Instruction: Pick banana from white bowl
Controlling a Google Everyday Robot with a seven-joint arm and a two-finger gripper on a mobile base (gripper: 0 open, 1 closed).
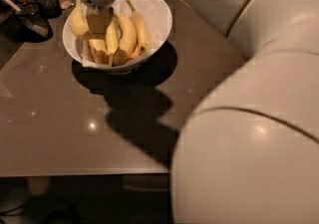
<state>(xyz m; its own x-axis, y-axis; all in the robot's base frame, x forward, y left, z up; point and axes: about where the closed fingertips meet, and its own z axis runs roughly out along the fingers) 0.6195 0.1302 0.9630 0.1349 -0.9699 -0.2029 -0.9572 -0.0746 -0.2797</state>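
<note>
The white bowl (160,18) stands at the back left of the grey table (55,118). It holds several yellow bananas (127,36) lying on a crinkled white lining. My gripper (98,25) reaches down from its white wrist over the left half of the bowl, lifting one banana above the others. It covers part of the bananas on the left.
My arm's large white elbow and shoulder (259,133) fill the right and the foreground and hide the table's right side. A dark mesh cup (47,0) and other dark clutter (22,16) stand at the back left. The table's front edge (84,172) runs near the bottom.
</note>
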